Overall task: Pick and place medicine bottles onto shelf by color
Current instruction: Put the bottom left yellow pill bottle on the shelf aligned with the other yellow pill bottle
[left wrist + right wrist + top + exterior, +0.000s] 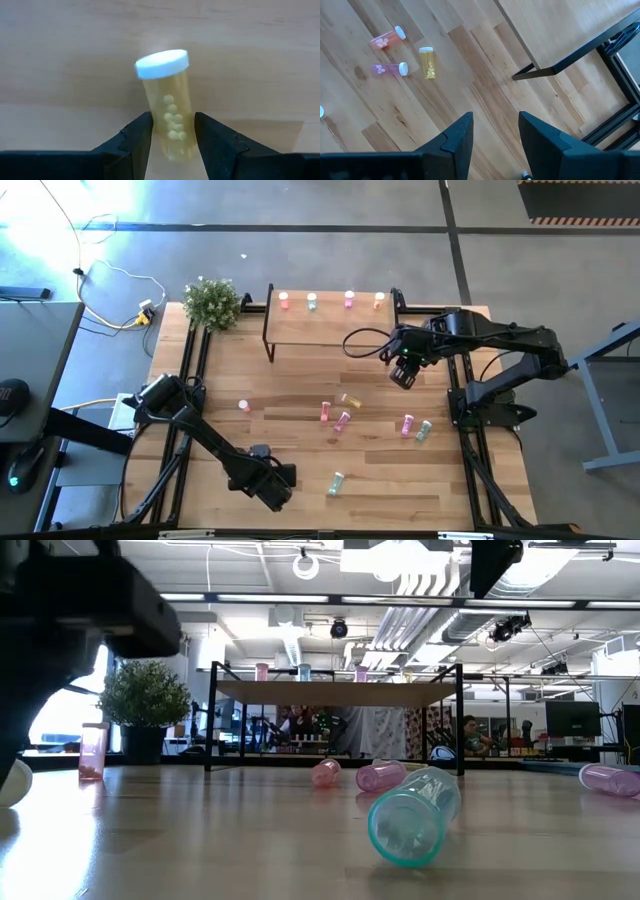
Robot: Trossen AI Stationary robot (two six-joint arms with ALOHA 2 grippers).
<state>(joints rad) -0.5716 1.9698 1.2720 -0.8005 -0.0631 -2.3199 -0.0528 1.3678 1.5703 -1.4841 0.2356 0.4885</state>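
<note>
Here the left arm reaches low across the worktop (300,470) toward its near edge, elbow bent. The left tool (172,135) is clenched on a yellow medicine bottle (169,112) with a white cap, which tilts between the two dark fingers (137,137).

The right arm folds in from the worktop's right side, its wrist aimed downward just in front of the shelf (330,330). The right tool (495,135) hangs released above bare planks, nothing between its fingers.

Four bottles stand in a row on the shelf top: salmon-red (284,300), mint-green (311,301), pink (349,299) and orange (379,300). The rest are scattered on the worktop: a yellow one (427,63) beside two pink ones, and a green one (412,815) lying nearer the front.
</note>
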